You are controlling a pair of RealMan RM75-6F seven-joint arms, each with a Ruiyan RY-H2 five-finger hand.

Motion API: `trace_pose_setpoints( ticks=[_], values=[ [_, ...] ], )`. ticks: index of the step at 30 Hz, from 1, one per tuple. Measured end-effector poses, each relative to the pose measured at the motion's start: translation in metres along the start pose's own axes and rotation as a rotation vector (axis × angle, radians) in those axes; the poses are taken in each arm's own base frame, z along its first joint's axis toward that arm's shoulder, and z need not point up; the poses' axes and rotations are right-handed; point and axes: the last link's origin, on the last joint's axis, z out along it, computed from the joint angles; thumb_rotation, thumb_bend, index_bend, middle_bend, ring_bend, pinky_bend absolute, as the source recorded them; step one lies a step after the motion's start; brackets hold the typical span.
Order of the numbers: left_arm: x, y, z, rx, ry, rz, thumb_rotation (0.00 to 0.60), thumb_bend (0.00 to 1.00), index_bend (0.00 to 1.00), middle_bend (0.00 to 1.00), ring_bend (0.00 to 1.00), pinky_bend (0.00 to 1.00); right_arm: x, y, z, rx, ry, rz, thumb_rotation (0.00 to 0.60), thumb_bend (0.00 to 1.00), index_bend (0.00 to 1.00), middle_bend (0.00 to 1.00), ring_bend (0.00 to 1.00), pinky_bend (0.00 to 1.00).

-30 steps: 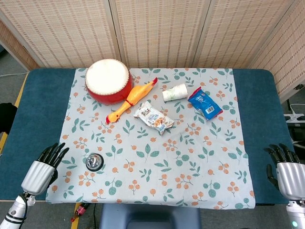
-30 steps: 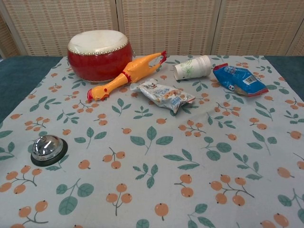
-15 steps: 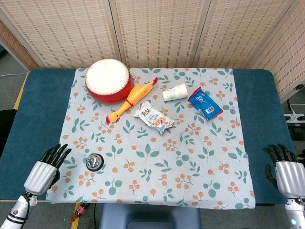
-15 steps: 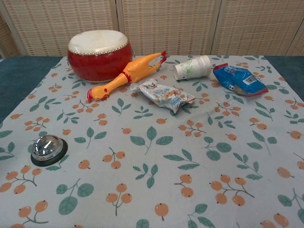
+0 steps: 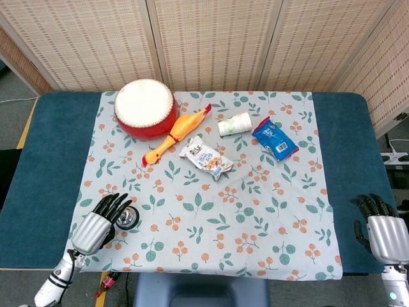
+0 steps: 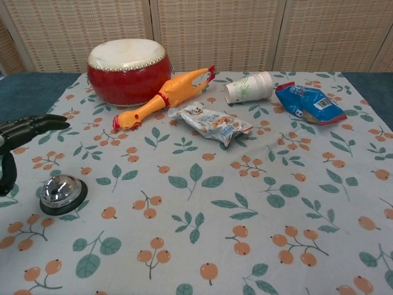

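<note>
Left hand (image 5: 101,224) hovers open-fingered at the desk bell (image 5: 128,218).

Head view: its spread fingers reach over the bell's near-left side, holding nothing; the right hand (image 5: 381,231) rests apart at the table's right edge, fingers loosely spread and empty.
Chest view: the left hand (image 6: 17,142) hangs just above and left of the bell (image 6: 62,192) on the floral cloth (image 6: 202,203).
</note>
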Motion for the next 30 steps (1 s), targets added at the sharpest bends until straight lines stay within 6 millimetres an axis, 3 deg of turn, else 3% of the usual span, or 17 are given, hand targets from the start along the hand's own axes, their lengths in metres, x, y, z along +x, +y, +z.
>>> trace_pose_setpoints(
  ticks=[7, 21, 26, 30],
  values=[
    [-0.029, 0.012, 0.004, 0.010, -0.031, -0.029, 0.600, 1.00, 0.00, 0.00, 0.00, 0.11, -0.001, 0.000, 0.000, 0.004, -0.015, 0.003, 0.600, 0.52, 0.26, 0.18, 0.11, 0.25],
    [-0.079, 0.014, 0.003, -0.016, -0.113, -0.065, 0.600, 1.00, 0.00, 0.00, 0.00, 0.11, -0.005, -0.001, 0.000, 0.009, -0.051, -0.002, 0.600, 0.52, 0.26, 0.18, 0.11, 0.25],
    [-0.088, 0.013, 0.003, -0.010, -0.133, -0.072, 0.600, 1.00, 0.00, 0.00, 0.00, 0.11, -0.004, -0.001, 0.001, 0.008, -0.056, -0.002, 0.600, 0.52, 0.26, 0.18, 0.11, 0.25],
    [-0.081, 0.013, 0.004, -0.016, -0.091, -0.078, 0.600, 1.00, 0.00, 0.00, 0.00, 0.11, -0.003, 0.000, 0.000, 0.004, -0.061, 0.000, 0.600, 0.52, 0.26, 0.18, 0.11, 0.25]
  ],
)
